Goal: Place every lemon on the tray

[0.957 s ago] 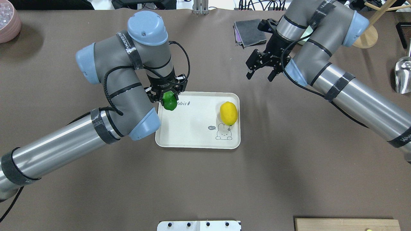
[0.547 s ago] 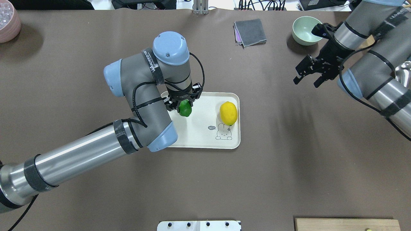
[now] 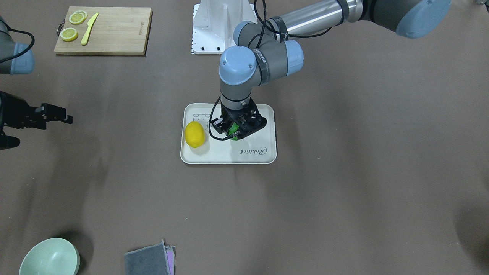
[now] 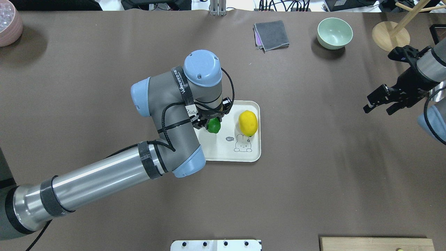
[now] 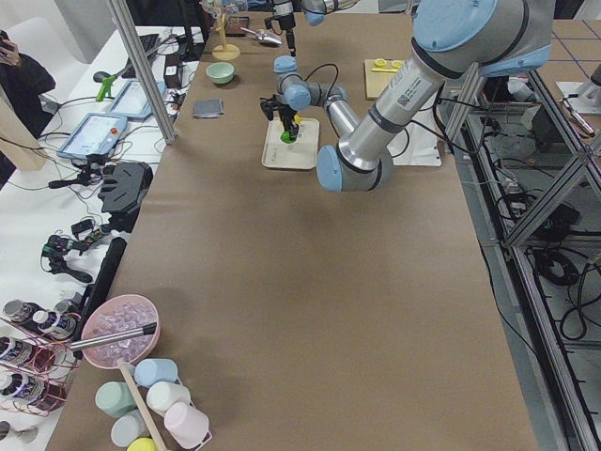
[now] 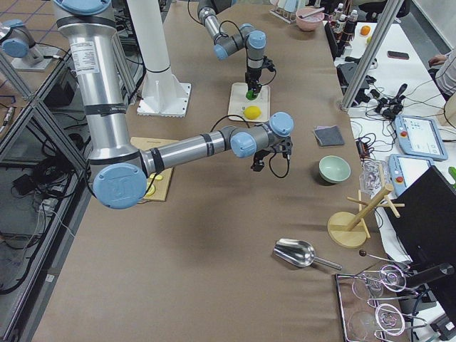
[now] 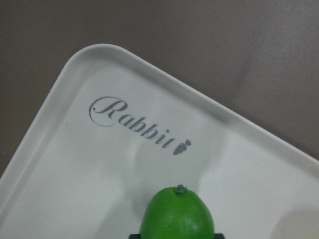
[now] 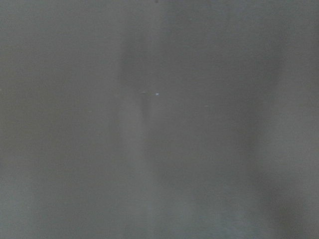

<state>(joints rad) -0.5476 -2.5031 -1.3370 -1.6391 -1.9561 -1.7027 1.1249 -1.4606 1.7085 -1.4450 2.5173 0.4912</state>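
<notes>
Surface (image 4: 313, 181): covered in brown; the tray is carried near its middle.
Tray (image 4: 223, 151): cream-white and rectangular, marked with "Rabbit" script and a cartoon rabbit. Both whole lemons are found within its outline in the overhead view.
Left hand (image 3: 234, 131): pointed downward over the tray's middle, with its fingers clamped on the green lemon from either side.
Right hand (image 4: 379, 108): held over bare surface, well apart from the tray. Its fingers are seen spread apart, with nothing between them.
Yellow lemon (image 4: 248, 122): laid on the tray near one rim, just beside the rabbit drawing, and free of either hand.
Green lemon (image 7: 176, 215): gripped over the tray floor, its stem end turned toward the script. Whether its underside touches the tray cannot be told.
Done: the yellow lemon is judged to be placed, and the green one is positioned over the tray.
Left: the green lemon is to be set down, if not yet resting, then released and the left hand drawn clear. Elsewhere only lemon slices (image 3: 69, 34) on the wooden cutting board (image 3: 110, 34) are seen, and these are not counted.
</notes>
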